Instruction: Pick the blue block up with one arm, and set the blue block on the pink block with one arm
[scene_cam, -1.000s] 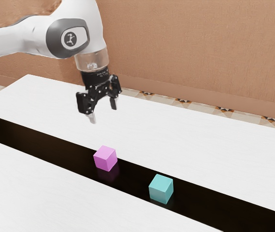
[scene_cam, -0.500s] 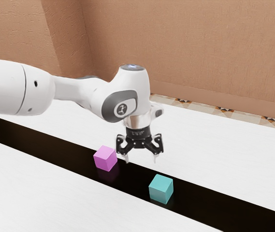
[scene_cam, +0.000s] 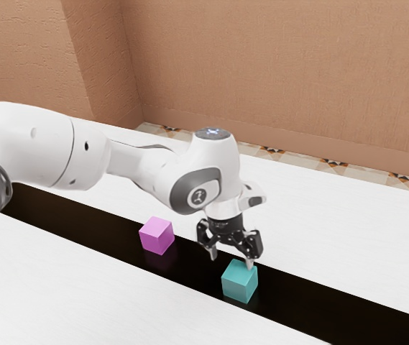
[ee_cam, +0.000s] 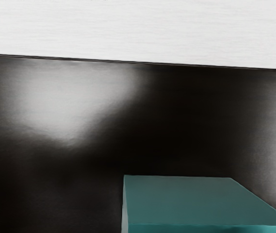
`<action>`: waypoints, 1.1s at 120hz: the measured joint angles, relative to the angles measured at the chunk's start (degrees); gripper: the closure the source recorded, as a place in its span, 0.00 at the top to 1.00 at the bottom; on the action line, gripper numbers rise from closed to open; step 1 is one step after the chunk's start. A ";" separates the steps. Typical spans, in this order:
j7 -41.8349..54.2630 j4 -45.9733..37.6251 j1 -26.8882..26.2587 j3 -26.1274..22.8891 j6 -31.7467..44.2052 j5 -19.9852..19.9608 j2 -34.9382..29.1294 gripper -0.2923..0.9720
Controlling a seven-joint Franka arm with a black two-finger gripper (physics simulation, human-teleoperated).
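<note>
Dropped gripper (scene_cam: 231, 256) from beside pink block (scene_cam: 157, 235) to just over blue block (scene_cam: 239, 280). Open wide, gripping nothing. Same spots for both blocks, apart on table's (scene_cam: 333, 215) black strip (scene_cam: 82, 212).

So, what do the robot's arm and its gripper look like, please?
The arm is glossy white with rounded segments. One joint near the wrist has a round grey cap bearing a small white mark. The gripper is black and two-fingered, pale at the tips.
</note>
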 joint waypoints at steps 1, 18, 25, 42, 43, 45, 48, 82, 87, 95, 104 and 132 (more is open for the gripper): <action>0.22 -0.21 -0.10 -0.01 0.14 -0.15 -0.06 0.77; 3.60 -2.02 -0.81 -0.16 2.28 -3.04 -0.14 0.77; 4.77 -2.12 -0.87 -0.26 2.83 -3.96 0.04 0.77; 7.18 -3.06 -0.82 -0.29 3.98 -5.55 0.31 0.77; 7.30 -3.11 -0.82 -0.30 4.04 -5.61 0.31 0.77; 7.54 -3.27 -0.82 -0.30 4.14 -5.79 0.32 0.77; 7.87 -3.76 -0.82 -0.30 4.28 -6.12 0.27 0.77; 10.68 -4.89 -0.76 -0.79 5.08 -7.78 0.35 0.77; 11.01 -4.80 -0.74 -0.81 5.13 -7.82 0.46 0.77; 11.49 -4.67 -0.65 -0.83 5.19 -7.86 0.70 0.77; 11.98 -4.21 -0.46 -1.05 5.24 -7.89 1.81 0.76; 13.19 -3.09 -0.24 -1.42 5.31 -7.88 3.23 0.76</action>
